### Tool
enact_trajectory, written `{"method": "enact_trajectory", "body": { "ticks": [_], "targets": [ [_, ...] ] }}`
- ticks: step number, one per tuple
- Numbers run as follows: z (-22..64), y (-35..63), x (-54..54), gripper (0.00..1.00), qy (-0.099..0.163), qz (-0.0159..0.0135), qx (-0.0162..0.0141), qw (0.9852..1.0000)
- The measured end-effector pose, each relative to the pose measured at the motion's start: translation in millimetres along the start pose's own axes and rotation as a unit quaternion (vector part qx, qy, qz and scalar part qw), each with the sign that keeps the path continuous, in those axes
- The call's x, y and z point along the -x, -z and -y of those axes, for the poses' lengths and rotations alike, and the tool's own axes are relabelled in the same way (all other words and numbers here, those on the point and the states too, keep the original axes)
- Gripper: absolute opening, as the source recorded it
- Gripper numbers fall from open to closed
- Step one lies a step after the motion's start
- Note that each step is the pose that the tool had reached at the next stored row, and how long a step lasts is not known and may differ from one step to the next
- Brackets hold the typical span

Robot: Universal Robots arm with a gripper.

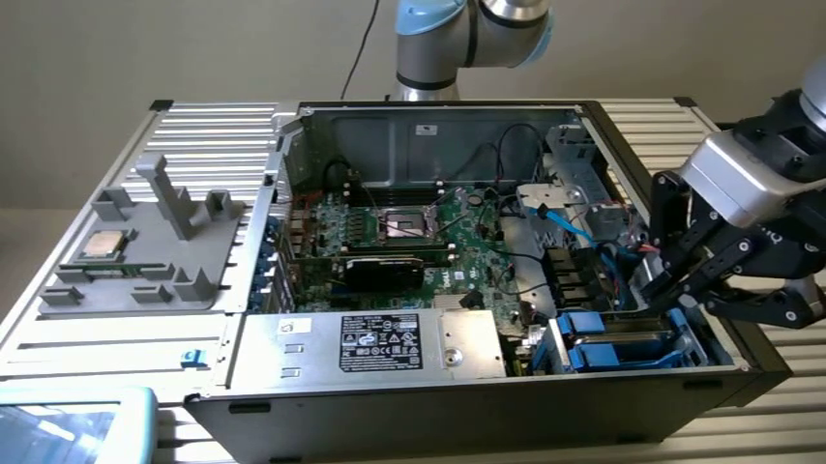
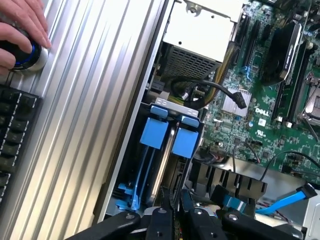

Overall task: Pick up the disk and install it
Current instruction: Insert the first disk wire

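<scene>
The robot's black hand (image 2: pixel 177 212) hangs over the drive bay (image 2: pixel 131 150) at a corner of the open black computer case (image 1: pixel 452 416). Its fingers are almost together, with only a slim gap and nothing gripped between them. Just ahead of the fingertips the disk (image 2: pixel 184 142), a flat silver-grey drive framed in bright blue plastic, stands on edge in the bay, close beside a second blue-framed drive (image 2: pixel 154 132). Whether the hand touches the disk cannot be told. The green motherboard (image 1: pixel 439 242) lies near the bay, and a large silver box with a black label (image 1: pixel 374 343) sits to the exterior view's left of the bay. The case rests on a ribbed metal counter (image 2: pixel 90 125), where a person's fingers (image 2: pixel 20 20) rest on a round blue-lit knob (image 2: pixel 22 52).
</scene>
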State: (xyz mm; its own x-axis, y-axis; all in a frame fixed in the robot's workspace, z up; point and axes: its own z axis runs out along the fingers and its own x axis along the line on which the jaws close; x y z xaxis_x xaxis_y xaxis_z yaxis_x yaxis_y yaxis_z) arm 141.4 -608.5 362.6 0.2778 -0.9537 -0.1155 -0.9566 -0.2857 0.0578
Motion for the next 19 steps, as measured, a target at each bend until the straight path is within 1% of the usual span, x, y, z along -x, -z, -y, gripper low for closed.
{"method": "enact_trajectory", "body": {
  "ticks": [1,2,3,4,6,9,10,13,14,15,17,19],
  "targets": [
    [0.2,-0.1,0.7,0.16,-0.001,-0.0011,0.0046,1.0],
    [0.4,-0.1,1.5,0.16,-0.001,-0.0034,0.0087,1.0],
    [0.7,-0.3,2.4,0.16,-0.002,-0.0075,0.0115,0.9999],
    [0.9,-0.4,3.6,0.16,-0.002,-0.0126,0.0134,0.9998],
    [2.0,-0.6,6.8,0.16,-0.004,-0.025,0.017,0.9995],
    [3.7,-1.2,12.5,0.16,-0.005,-0.0389,0.0211,0.999],
    [4.4,-1.5,14.6,0.16,-0.006,-0.0441,0.0226,0.9988],
    [6.7,-2.2,22.2,0.16,-0.007,-0.0619,0.0277,0.9977],
    [7.5,-2.5,24.9,0.16,-0.008,-0.0668,0.0292,0.9973],
    [8.2,-2.8,27.5,0.16,-0.008,-0.0711,0.0304,0.997],
    [9.5,-3.3,31.0,0.16,-0.009,-0.0776,0.0323,0.9964],
    [10.4,-3.5,32.6,0.16,-0.01,-0.0817,0.0335,0.996]
  ]
}}
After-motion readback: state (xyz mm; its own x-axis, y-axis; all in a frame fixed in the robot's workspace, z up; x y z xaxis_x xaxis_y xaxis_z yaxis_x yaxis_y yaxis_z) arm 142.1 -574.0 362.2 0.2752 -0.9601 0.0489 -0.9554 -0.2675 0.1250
